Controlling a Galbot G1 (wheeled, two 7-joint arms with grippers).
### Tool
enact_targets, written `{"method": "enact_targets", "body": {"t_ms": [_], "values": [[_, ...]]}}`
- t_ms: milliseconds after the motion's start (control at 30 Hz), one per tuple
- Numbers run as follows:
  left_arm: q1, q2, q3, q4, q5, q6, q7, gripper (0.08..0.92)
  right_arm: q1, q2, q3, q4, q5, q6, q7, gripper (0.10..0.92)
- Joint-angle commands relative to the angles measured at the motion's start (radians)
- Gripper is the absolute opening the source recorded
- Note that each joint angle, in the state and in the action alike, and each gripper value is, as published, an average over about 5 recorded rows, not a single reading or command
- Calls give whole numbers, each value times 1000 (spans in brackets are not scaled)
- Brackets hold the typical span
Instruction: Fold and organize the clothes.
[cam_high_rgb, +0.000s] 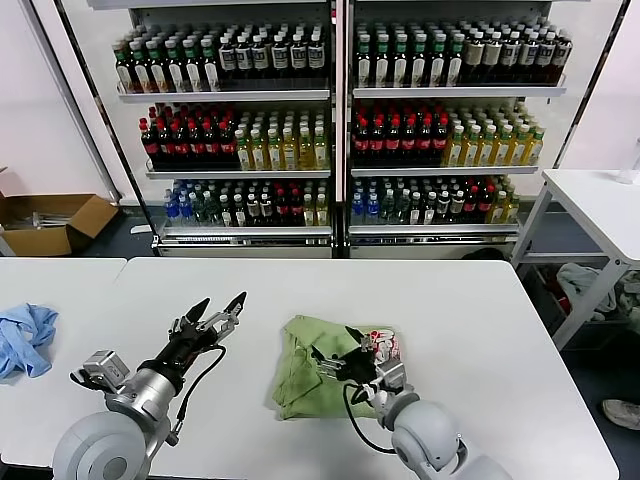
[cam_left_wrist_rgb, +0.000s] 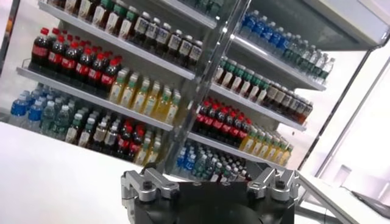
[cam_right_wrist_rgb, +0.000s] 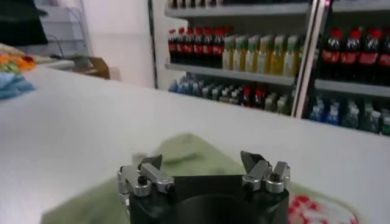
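Light green polo shirt (cam_high_rgb: 318, 365) lying folded into a flat, roughly rectangular shape on the white worktop (cam_high_rgb: 480, 330), somewhat right of centre in the head view, with a few wrinkles. Red-and-white printed graphic (cam_high_rgb: 383, 345) turned up at the shirt's right side, also showing as a red-and-white patch (cam_right_wrist_rgb: 320, 210) in the right wrist view. Collar and buttons not made out in the folds.

Right gripper (cam_high_rgb: 335, 352) poised over the shirt's middle, fingers (cam_high_rgb: 353, 334) spread wide apart and gripping nothing. In its own wrist view, dark fingertips (cam_right_wrist_rgb: 251, 159) standing well apart, green cloth (cam_right_wrist_rgb: 183, 152) spread beyond them. The tips hang above the fabric, not touching it.

Left gripper (cam_high_rgb: 217, 310) raised above bare worktop, left of the shirt and apart from it, tilted up toward the shelves. Fingers (cam_high_rgb: 236, 302) spread wide, empty. From its wrist camera, only the finger bases (cam_left_wrist_rgb: 148, 182) in view, set far apart, with drink shelves behind.

Light blue cloth (cam_high_rgb: 25, 338) bunched at the far left edge of the worktop, well away from both arms. Tall shelving (cam_high_rgb: 335, 130) packed with bottled drinks along the back wall. Open cardboard box (cam_high_rgb: 50, 220) on the floor at the left. Second white table (cam_high_rgb: 600, 205) at the right.
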Motion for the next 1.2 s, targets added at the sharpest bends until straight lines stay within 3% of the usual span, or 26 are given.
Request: {"method": "enact_targets", "body": {"t_ms": [33,167,367,567,767,1200], "values": [[6,-1,-2,-2,5,0,0,823,85,85,-129,-122,-50,-22,29,823],[11,-4,-8,-6,7,-1,0,823,83,96,-143,-195,-83,-102,72,823],[6,-9,-6,-1,7,-2,0,823,60,66,-135,-166,-66,-123,79,823],[-9,-10,5,2,8,-1,-1,823,51,47,-91,-16,-6,-17,74,823],[-11,-6,5,10,7,-2,3,823,-22,-5,20,127,20,-4,78,823],[-11,-7,9,21,11,-2,8,823,93,164,-54,-219,-71,-63,166,823]]}}
